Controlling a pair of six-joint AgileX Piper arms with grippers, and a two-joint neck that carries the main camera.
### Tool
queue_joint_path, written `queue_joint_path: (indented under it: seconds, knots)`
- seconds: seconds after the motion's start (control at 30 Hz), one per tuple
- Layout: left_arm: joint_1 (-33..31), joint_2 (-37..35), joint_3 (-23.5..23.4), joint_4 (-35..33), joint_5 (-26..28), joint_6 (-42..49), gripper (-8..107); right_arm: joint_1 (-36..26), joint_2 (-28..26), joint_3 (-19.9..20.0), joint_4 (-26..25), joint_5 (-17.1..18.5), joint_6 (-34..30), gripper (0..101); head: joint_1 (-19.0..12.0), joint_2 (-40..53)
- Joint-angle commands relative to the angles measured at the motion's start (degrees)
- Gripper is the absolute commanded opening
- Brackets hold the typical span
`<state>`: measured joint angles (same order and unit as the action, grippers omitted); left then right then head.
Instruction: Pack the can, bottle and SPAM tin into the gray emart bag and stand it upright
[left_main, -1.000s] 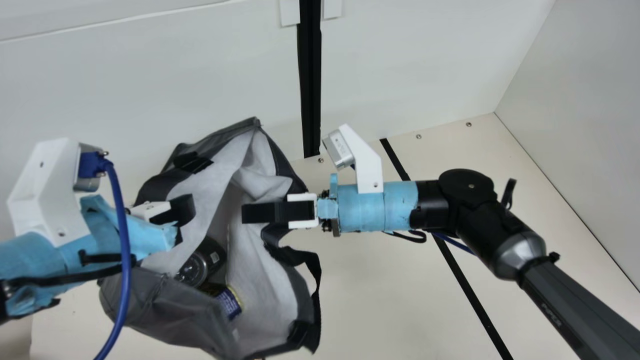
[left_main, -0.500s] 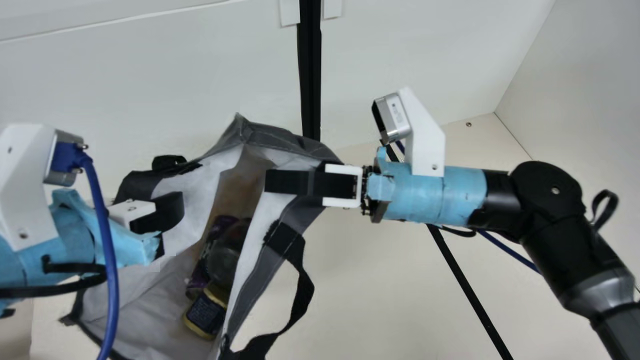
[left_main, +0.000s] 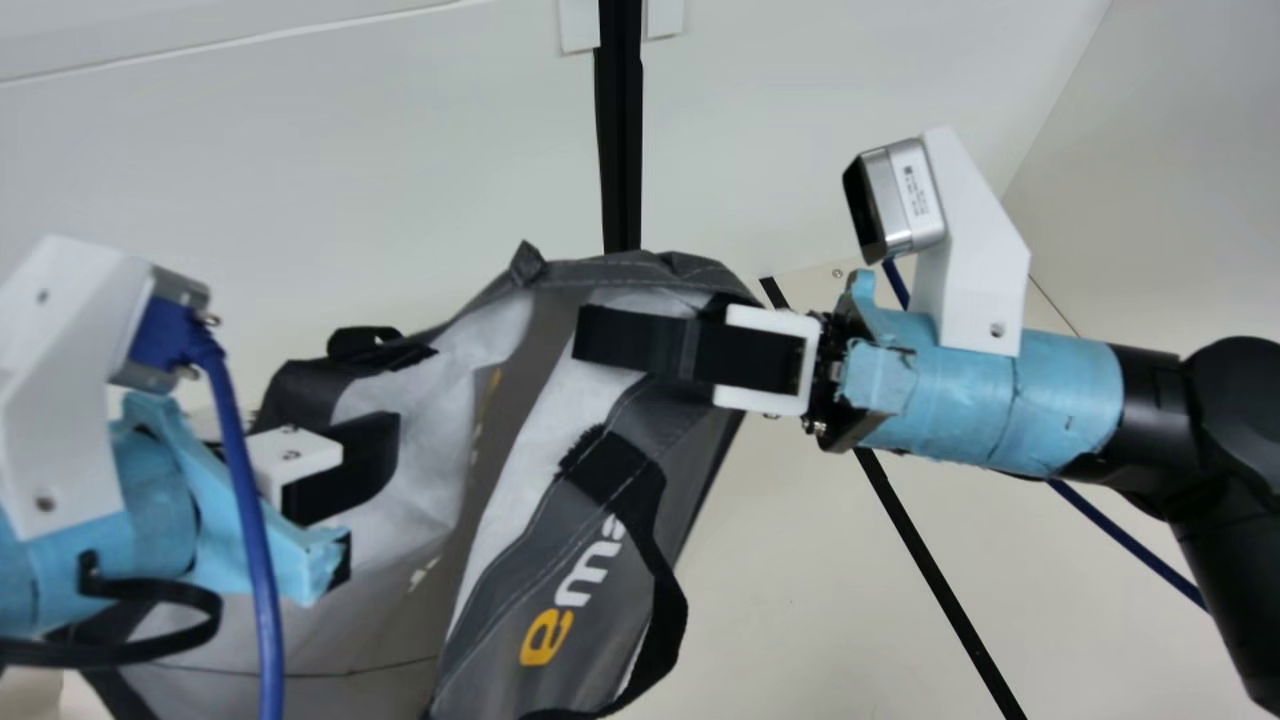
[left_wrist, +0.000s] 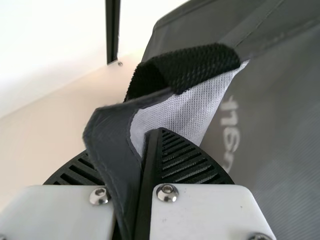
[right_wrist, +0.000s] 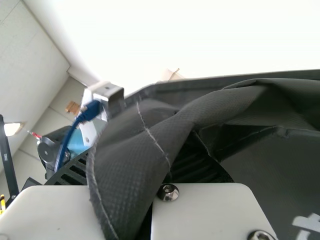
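The gray emart bag (left_main: 640, 560) hangs tilted between the arms in the main view, its pale lining showing and its printed side facing the camera. My left gripper (left_main: 365, 480) is at its left rim, my right gripper (left_main: 600, 338) at its upper right rim. In the left wrist view, the left gripper (left_wrist: 150, 165) is shut on the rim beside a black strap of the bag (left_wrist: 260, 95). Folded gray fabric of the bag (right_wrist: 145, 150) runs between the fingers of the right gripper (right_wrist: 162, 185) in the right wrist view. The bag's bottom is hidden behind its side.
Pale walls stand behind and at the right, with a black vertical strip (left_main: 622, 130) behind the bag. The cream table (left_main: 800, 580) extends right of the bag, crossed by a black line (left_main: 925, 555). A blue cable (left_main: 250, 520) hangs from my left wrist.
My right gripper has moved up and slightly right, pulling the rim along. The bag has turned, bringing its print into view and hiding the items seen inside. The left gripper has shifted only a little.
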<state>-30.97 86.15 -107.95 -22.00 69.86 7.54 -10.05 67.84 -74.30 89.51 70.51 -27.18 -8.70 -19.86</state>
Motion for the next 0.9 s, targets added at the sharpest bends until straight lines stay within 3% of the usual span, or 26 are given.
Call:
queue_joint_path:
  seconds: [0.0, 0.53, 0.87]
  knots:
    - [-0.9, -0.4, 0.8, 0.2, 0.0, 0.2, -8, -0.3, -0.8, -0.1, 0.0, -0.6, 0.8, 0, -1.3, -0.1]
    - [-7.3, -3.9, 6.0, 2.0, 0.0, -0.3, -8, -1.7, -7.7, 1.2, -3.4, -0.6, 7.2, 0, -1.3, -0.1]
    - [-8.4, -3.1, 6.4, 1.7, 0.0, 0.8, -8, -1.4, -8.7, 2.5, -10.8, -0.6, 9.9, 0, -1.3, -0.1]
